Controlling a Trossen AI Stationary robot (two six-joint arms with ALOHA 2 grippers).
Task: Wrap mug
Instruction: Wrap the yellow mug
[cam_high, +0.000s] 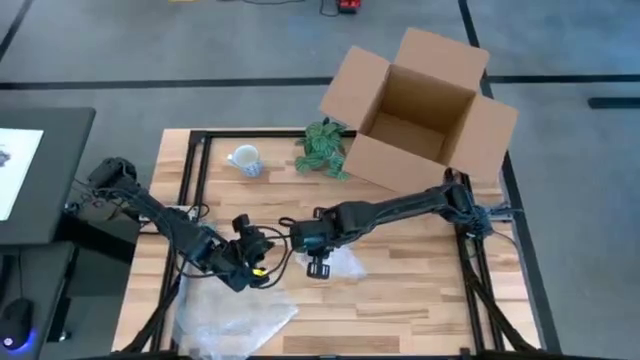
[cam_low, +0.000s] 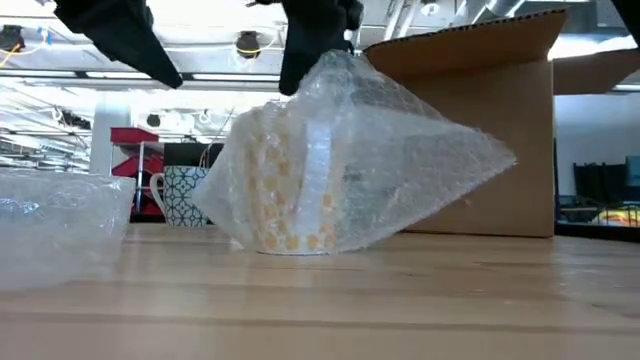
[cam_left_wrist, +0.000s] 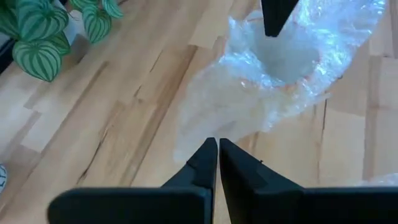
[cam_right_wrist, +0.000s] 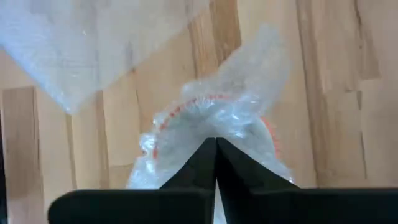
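Note:
A mug with yellow-orange dots (cam_low: 285, 200) stands on its base on the table, inside a clear bubble wrap sheet (cam_low: 410, 160). The wrap rises to a peak over the mug, and its tail tapers off along the table. My right gripper (cam_low: 322, 58) is above the mug, shut beside that peak; its wrist view shows the mug's orange rim (cam_right_wrist: 180, 109) through the wrap. My left gripper (cam_high: 252, 256) hangs shut beside the bundle, toward the table's left, touching nothing. My right gripper holds nothing between its two fingers, right above the mug's mouth. The fingers come from above, pointing down. The wrap stands up by itself in a peak beside the fingers, while the mug stays on the table.
A second loose bubble wrap sheet (cam_high: 232, 316) lies at the near left. A white patterned mug (cam_high: 245, 160) and a potted plant (cam_high: 322, 148) stand at the far edge. An open cardboard box (cam_high: 420, 105) stands at the far right.

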